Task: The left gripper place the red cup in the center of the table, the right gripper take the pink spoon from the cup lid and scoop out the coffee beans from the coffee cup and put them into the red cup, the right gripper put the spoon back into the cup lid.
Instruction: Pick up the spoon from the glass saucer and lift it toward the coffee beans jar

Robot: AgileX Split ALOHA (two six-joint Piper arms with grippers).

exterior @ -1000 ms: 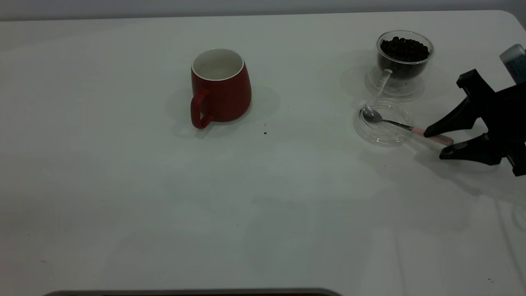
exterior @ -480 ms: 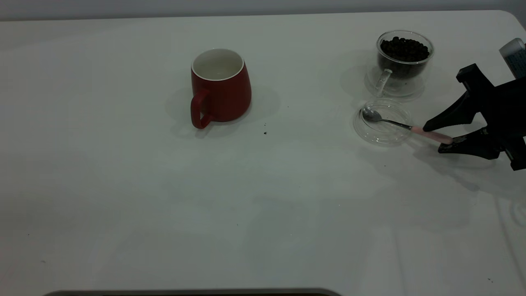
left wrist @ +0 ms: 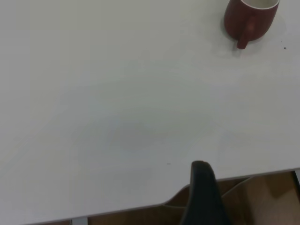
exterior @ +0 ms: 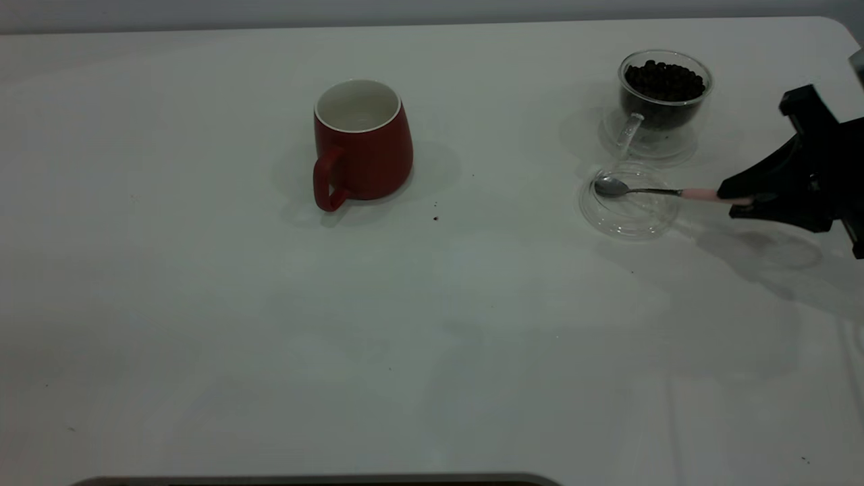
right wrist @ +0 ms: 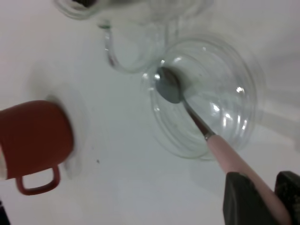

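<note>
Right gripper (exterior: 746,205) of mine pinched shut on pink spoon (exterior: 658,192) handle, bowl over cup lid (exterior: 629,206), right of red cup (exterior: 362,143).

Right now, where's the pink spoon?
On the exterior view's right side, the pink spoon is held by the right gripper, bowl over the cup lid, near the coffee cup.

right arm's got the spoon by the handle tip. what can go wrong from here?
1. The right gripper pinches only the far end of the pink spoon; the long overhang could let it pivot or slip.
2. The coffee cup is heaped with coffee beans; scooping may spill some.
3. The red cup stands far across the table, a long carry.
</note>
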